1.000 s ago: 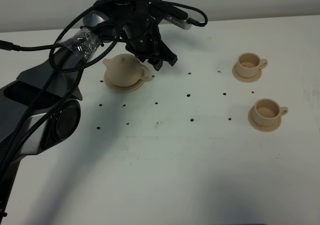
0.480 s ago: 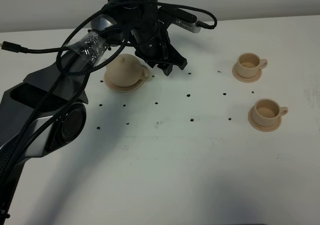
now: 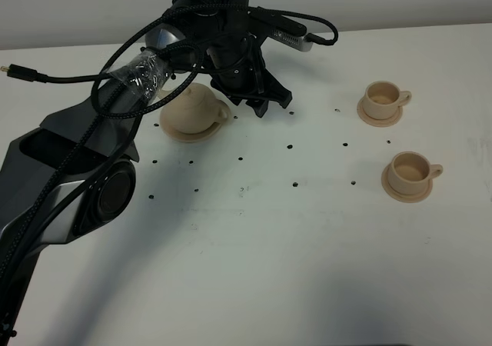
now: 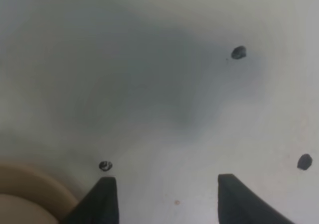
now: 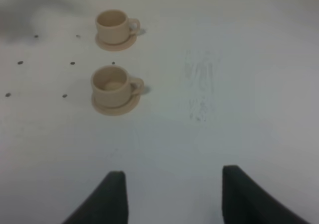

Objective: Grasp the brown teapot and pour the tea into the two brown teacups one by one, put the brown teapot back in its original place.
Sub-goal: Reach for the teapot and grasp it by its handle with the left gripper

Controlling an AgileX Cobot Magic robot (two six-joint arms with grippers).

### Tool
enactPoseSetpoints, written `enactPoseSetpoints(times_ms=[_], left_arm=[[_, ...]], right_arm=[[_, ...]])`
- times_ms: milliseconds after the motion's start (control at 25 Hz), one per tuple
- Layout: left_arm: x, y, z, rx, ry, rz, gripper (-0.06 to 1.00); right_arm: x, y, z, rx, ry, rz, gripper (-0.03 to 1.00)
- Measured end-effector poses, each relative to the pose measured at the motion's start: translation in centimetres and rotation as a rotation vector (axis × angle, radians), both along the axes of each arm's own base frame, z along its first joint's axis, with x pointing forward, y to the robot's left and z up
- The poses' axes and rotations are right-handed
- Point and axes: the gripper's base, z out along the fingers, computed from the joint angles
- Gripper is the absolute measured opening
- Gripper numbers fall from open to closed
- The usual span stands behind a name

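The brown teapot sits on its wide tan saucer, the original place, at the back left of the table. My left gripper hovers just right of the teapot's handle, apart from it, and is open with only bare table between its fingers. A tan rim of the saucer shows beside one finger in the left wrist view. The two brown teacups stand on small saucers at the right. My right gripper is open and empty, well short of the cups.
The white table carries rows of small dark holes between the teapot and the cups. The left arm's black cables loop over the back left. The right arm is outside the exterior high view.
My left gripper has drifted to the right, away from the teapot's handle, staying open. The teapot and the cups have not moved.
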Motion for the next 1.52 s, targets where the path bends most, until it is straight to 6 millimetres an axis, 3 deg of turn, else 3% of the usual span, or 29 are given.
enactPoseSetpoints(times_ms=[680, 1000, 1320, 1520], left_arm=[[0.0, 0.0, 0.1, -0.009, 0.003, 0.027, 0.47], [-0.4, 0.0, 3.3, -0.054, -0.038, 0.027, 0.47], [-0.7, -0.6, 3.7, -0.129, -0.005, 0.027, 0.47], [-1.2, -0.3, 5.3, -0.139, -0.019, 0.026, 0.47]], right_arm=[[0.0, 0.0, 0.0, 0.0, 0.0, 0.0, 0.42], [0.0, 0.0, 0.0, 0.0, 0.0, 0.0, 0.42], [0.0, 0.0, 0.0, 0.0, 0.0, 0.0, 0.42], [0.0, 0.0, 0.0, 0.0, 0.0, 0.0, 0.42]])
